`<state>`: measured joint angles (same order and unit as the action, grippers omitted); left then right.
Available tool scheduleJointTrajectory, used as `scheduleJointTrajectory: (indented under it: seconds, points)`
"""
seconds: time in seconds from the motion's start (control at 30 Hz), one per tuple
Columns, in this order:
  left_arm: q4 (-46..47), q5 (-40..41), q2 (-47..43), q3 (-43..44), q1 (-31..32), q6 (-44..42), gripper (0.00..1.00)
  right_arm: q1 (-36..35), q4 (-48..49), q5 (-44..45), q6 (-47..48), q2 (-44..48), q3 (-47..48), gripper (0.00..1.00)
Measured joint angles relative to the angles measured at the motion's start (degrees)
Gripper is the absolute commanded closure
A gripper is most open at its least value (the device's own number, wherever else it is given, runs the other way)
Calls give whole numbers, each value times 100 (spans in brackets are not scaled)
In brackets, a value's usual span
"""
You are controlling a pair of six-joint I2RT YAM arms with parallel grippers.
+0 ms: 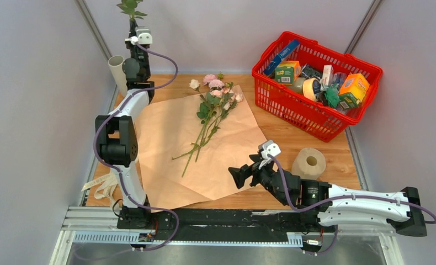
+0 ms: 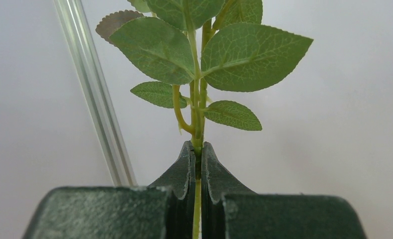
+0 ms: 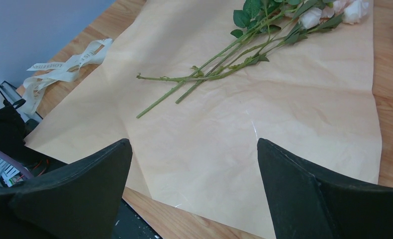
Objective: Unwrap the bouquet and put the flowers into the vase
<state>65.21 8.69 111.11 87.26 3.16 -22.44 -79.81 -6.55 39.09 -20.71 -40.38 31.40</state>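
Note:
The bouquet is unwrapped: its peach paper (image 1: 205, 149) lies flat on the table with several pink and cream flowers (image 1: 213, 102) across its far half. High at the far left, my left gripper (image 1: 132, 26) is shut on one leafy green flower stem (image 2: 197, 124), held upright, its bloom out of view. The off-white vase (image 1: 118, 72) stands just left of that arm. My right gripper (image 1: 240, 175) hovers open over the paper's near edge (image 3: 234, 124), nothing between its fingers; the stems (image 3: 204, 74) lie beyond it.
A cream ribbon (image 1: 102, 185) lies off the paper's near left corner, by the left arm's base. A red basket (image 1: 271, 96) full of groceries sits at the back right. A tan tape roll (image 1: 309, 163) stands right of the right gripper.

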Motion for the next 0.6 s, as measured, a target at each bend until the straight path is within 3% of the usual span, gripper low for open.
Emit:
scheduleJointTrajectory:
  seconds: [0.6]
  points:
    - [264,-240,584,393,-953,828,100,52,66,138,562,-118,17,0]
